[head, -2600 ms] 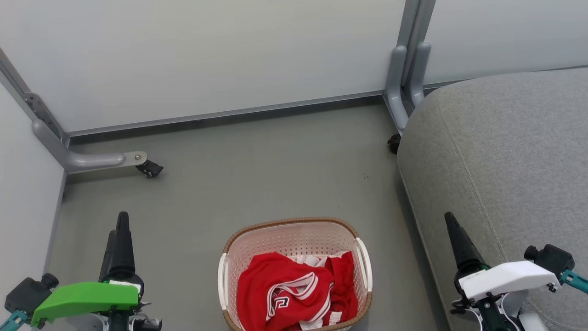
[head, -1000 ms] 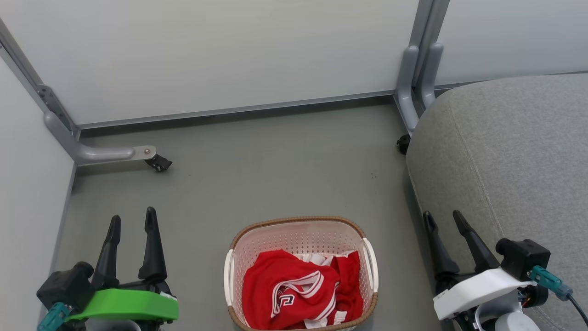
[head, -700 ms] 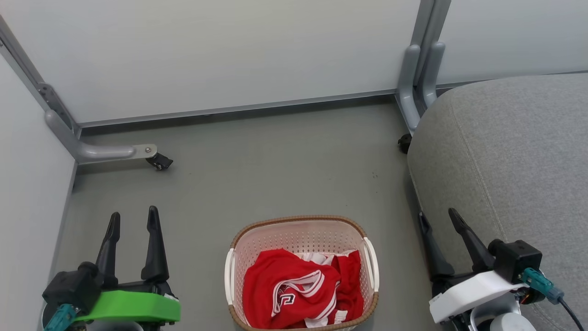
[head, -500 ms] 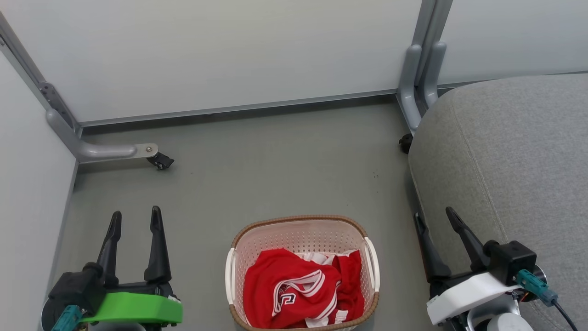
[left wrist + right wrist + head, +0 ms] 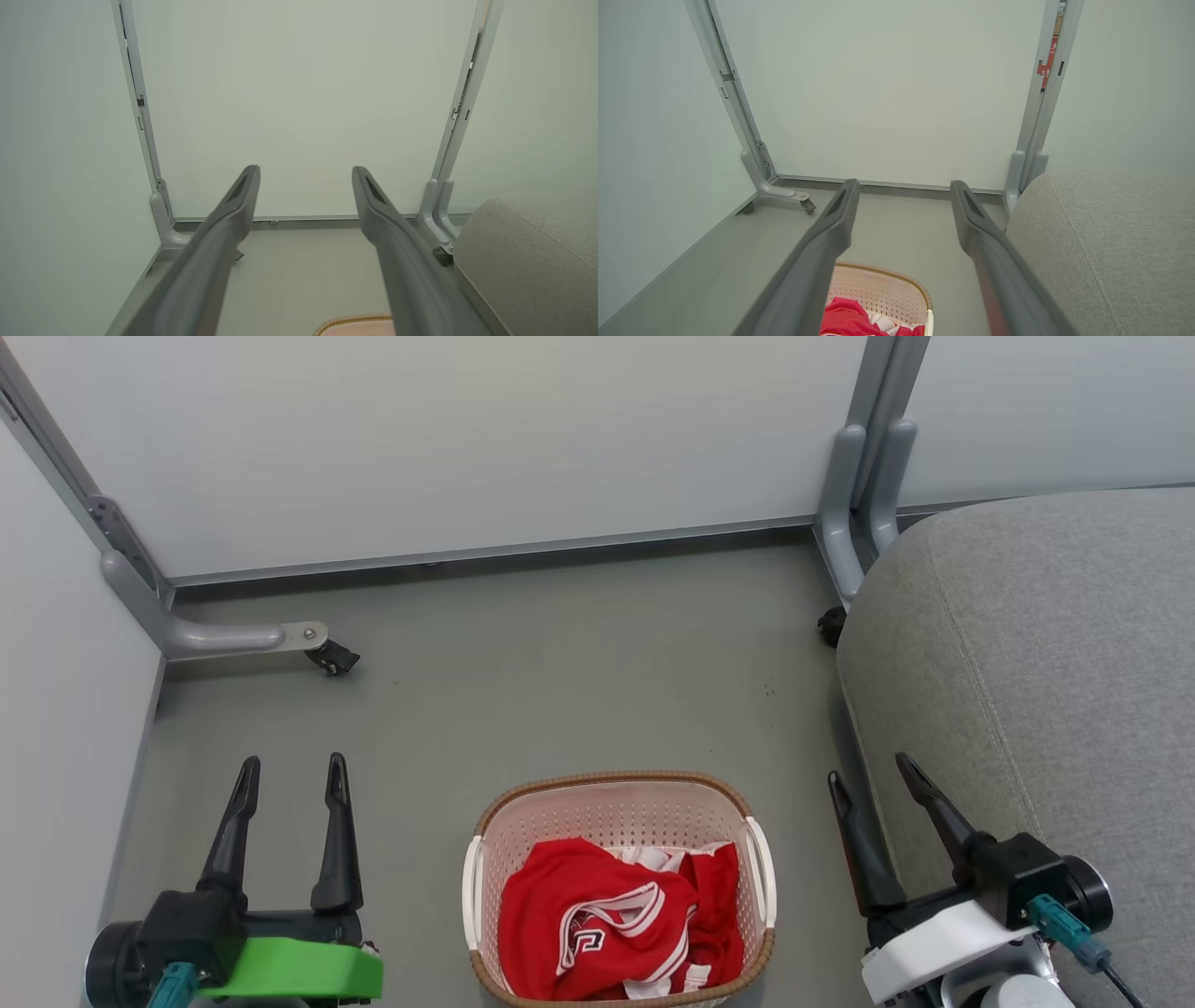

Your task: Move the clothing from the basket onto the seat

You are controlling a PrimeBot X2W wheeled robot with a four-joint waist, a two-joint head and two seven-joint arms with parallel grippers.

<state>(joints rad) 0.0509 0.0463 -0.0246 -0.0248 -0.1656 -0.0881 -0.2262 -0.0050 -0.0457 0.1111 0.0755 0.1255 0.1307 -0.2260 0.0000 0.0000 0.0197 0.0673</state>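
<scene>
The red clothing (image 5: 616,919) with white striped trim lies bunched in the cream basket (image 5: 616,807), which stands on the floor at the bottom centre of the head view. Its brown rim also shows as the basket (image 5: 887,284) in the right wrist view, with the clothing (image 5: 850,319) inside. The grey seat (image 5: 1046,653) rises on the right, also seen as the seat (image 5: 1106,242). My left gripper (image 5: 291,770) is open, empty, left of the basket. My right gripper (image 5: 870,775) is open and empty between basket and seat.
Pale partition walls close off the back and left. A grey caster leg (image 5: 247,639) sticks out at the left, and a grey post (image 5: 864,495) stands beside the seat. Bare grey floor (image 5: 560,672) lies beyond the basket.
Both grippers turned from edge-on to showing two spread fingers and have shifted slightly inward toward the basket. The head camera has drifted a little, shifting the whole scene rightward.
</scene>
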